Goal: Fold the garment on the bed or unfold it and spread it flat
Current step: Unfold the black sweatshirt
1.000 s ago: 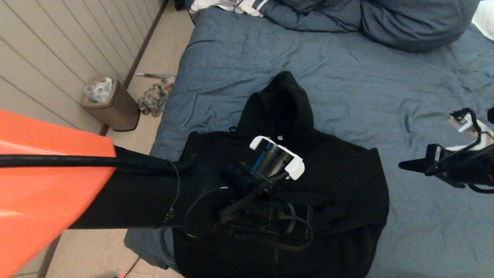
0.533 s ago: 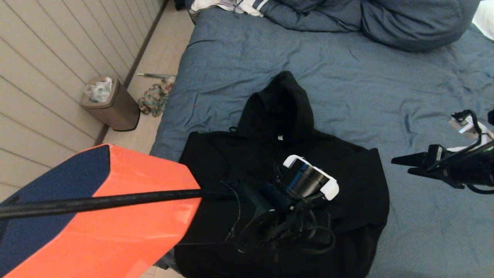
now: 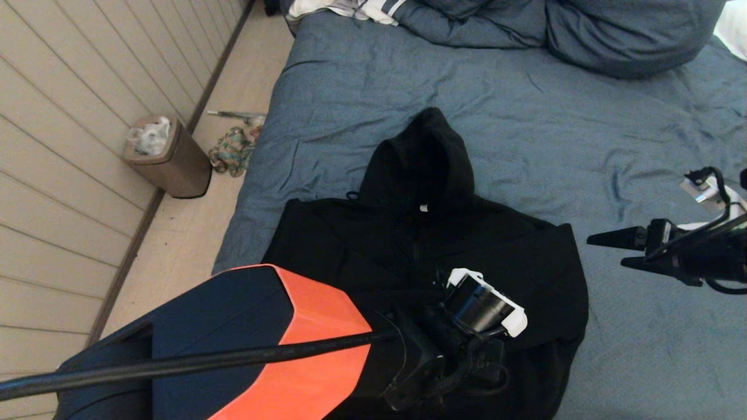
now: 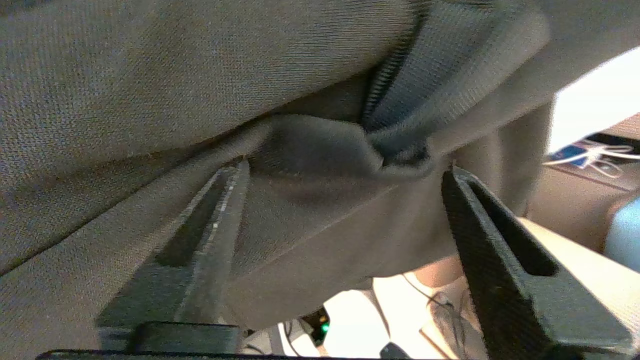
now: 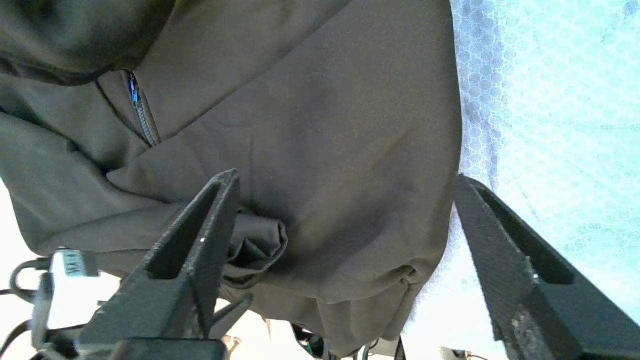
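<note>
garment: black zip hoodie (image 3: 420, 256) lying on the bed, hood pointing away from the robot toward the pillows, body bunched and sleeves tucked in, small white neck label showing; lower hem is under the left gripper, its right edge is near the right gripper's tips
zip: in the left wrist view the zip (image 4: 387, 80) runs through the fabric just beyond the fingertips, with a fold puckered between them
bed: slate-blue wrinkled duvet (image 3: 525, 116), under and all around the hoodie; bare duvet lies below the right gripper
left gripper: (image 4: 345, 172) low over the hoodie's lower front, near the bed's near edge; fingers (image 4: 220, 210) spread wide, nothing pinched, cloth close beneath them; in the head view only its wrist camera and cables show, fingers hidden
right gripper: (image 3: 610, 251) hovering off the hoodie's right side, tips pointing at it, apart from the cloth; fingers (image 5: 200, 235) spread wide, nothing held; hoodie's side edge sits between them in the right wrist view
left arm: orange and dark blue cover (image 3: 245, 344), reaching in from the near left over the bed corner
pillows: blue (image 3: 613, 35), well beyond the hood, far from both grippers
striped cloth: white (image 3: 350, 9), at the bed's far corner
bin: brown (image 3: 169, 157), on the floor by the wall, well off the left gripper's side
rag: multicoloured (image 3: 233, 149), on the floor between bin and bed
</note>
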{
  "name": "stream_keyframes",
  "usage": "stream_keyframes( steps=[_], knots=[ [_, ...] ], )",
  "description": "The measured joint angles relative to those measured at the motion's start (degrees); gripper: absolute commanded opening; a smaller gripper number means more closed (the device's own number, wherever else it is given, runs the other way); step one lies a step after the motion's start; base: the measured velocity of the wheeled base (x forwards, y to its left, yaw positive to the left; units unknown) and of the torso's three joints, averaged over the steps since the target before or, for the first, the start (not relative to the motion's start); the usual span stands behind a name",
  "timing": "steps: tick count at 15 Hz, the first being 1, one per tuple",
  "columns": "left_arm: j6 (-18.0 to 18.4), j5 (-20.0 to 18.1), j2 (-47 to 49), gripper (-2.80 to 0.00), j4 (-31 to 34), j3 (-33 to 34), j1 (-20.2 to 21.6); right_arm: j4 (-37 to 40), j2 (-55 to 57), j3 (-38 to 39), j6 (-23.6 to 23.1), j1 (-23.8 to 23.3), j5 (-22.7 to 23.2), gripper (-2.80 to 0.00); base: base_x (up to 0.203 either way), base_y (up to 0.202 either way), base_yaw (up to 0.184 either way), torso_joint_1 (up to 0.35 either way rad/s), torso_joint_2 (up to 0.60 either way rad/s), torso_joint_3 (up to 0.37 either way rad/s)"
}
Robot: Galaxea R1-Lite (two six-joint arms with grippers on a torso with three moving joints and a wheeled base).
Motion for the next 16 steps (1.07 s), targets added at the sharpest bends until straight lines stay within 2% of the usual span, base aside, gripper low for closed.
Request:
stream_keyframes(
  steps=[1,12,16],
  knots=[
    [-0.01,0.22,0.34,-2.8,0.04,0.02,0.0,-0.01,0.0,0.04,0.0,0.05,0.0,0.0,0.0,0.0,0.0,0.0,0.0,0.0],
    [-0.72,1.61,0.3,-2.8,0.0,-0.37,0.29,0.0,0.02,0.21,-0.16,0.12,0.52,0.0,0.0,0.0,0.0,0.0,0.0,0.0],
    [-0.69,1.58,-4.35,-2.8,0.13,0.89,1.6,0.0,0.13,0.23,-0.16,0.22,0.59,0.0,0.0,0.0,0.0,0.0,0.0,0.0]
  ],
)
